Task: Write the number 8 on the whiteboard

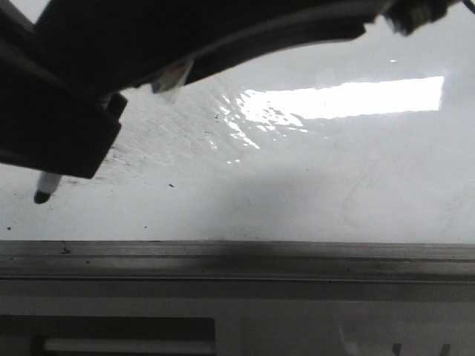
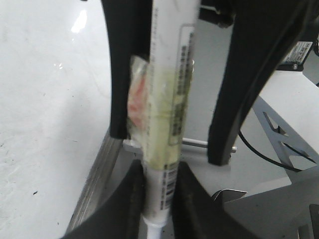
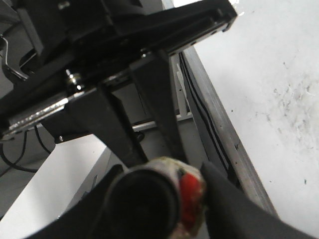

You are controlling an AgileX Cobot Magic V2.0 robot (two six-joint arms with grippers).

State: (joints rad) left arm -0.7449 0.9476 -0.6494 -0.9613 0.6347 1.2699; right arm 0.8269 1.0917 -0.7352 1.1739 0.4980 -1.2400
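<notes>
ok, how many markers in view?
1 for sure: the marker in the left tool, tip over the whiteboard's left side. The right tool grips a taped cylinder, maybe a second.

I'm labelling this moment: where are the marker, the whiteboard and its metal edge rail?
marker (image 2: pixel 162 124), left wrist view, taped middle of its barrel.
whiteboard (image 1: pixel 312 193), front view, bare glossy surface.
edge rail (image 1: pixel 245 256), front view, its grey top face.

The front camera is looking low and close across the whiteboard (image 1: pixel 312 193) over its rail (image 1: pixel 237 259). Both wrist cameras are peering closely along that same rail.
</notes>
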